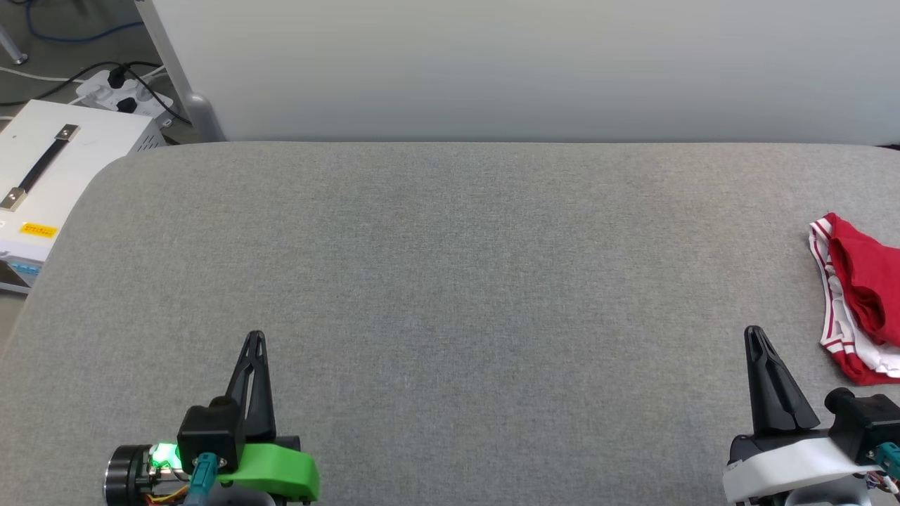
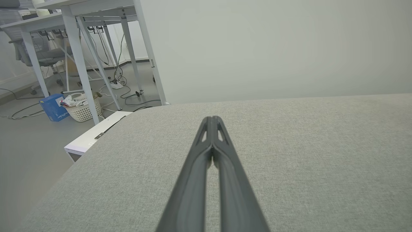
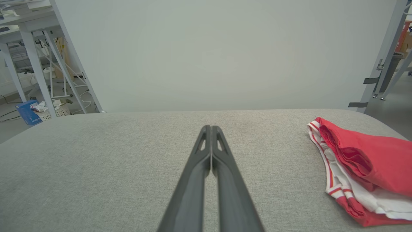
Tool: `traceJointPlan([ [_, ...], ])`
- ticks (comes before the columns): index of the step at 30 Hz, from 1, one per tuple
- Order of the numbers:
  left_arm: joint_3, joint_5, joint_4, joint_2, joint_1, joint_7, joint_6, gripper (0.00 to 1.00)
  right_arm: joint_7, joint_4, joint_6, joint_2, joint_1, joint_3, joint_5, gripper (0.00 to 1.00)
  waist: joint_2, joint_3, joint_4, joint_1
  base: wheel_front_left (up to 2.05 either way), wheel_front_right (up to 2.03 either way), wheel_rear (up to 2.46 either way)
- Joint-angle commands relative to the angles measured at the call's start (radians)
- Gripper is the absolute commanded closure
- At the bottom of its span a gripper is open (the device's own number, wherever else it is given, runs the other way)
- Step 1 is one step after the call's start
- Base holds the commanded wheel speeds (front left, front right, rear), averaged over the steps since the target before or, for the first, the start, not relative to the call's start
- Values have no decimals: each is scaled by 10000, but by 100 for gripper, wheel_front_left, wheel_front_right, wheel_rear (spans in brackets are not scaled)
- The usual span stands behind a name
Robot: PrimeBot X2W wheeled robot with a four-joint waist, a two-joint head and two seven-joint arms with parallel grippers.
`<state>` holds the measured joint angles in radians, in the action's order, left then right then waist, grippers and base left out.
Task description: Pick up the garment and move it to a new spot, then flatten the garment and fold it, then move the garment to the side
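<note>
Both claws, left gripper [image 1: 254, 337] and right gripper [image 1: 754, 332], are pinched together and empty; garment [image 1: 861, 295] at far right.
Left gripper hangs well above the grey padded table [image 1: 450, 267], tips touching. Right gripper sits likewise, well apart from it. Garment lies folded on the table near the right gripper, on its right, untouched: red, white striped trim.

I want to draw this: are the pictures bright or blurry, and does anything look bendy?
Head view: soft even light, sharp; the folded red jersey shirt with white striped trim is cut by the right edge. Left wrist view: the dark left hand looms huge. Right wrist view: the pale metal post at the right leans, likely the wide lens.
</note>
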<state>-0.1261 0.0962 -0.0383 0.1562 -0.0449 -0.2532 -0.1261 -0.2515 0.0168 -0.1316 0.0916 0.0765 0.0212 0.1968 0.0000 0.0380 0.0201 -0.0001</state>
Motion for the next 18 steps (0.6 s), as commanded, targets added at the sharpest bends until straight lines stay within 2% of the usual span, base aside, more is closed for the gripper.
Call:
traceJointPlan([
  [1, 30, -25, 10, -27, 11, 55, 32, 100, 29, -4, 0, -10, -19, -5, -50, 100, 0, -5, -3, 1, 0, 0, 0],
  [18, 200, -154, 61, -170, 71, 398, 202, 100, 372, -27, 2, -66, -123, -34, -315, 100, 0, -57, -30, 1, 0, 0, 0],
])
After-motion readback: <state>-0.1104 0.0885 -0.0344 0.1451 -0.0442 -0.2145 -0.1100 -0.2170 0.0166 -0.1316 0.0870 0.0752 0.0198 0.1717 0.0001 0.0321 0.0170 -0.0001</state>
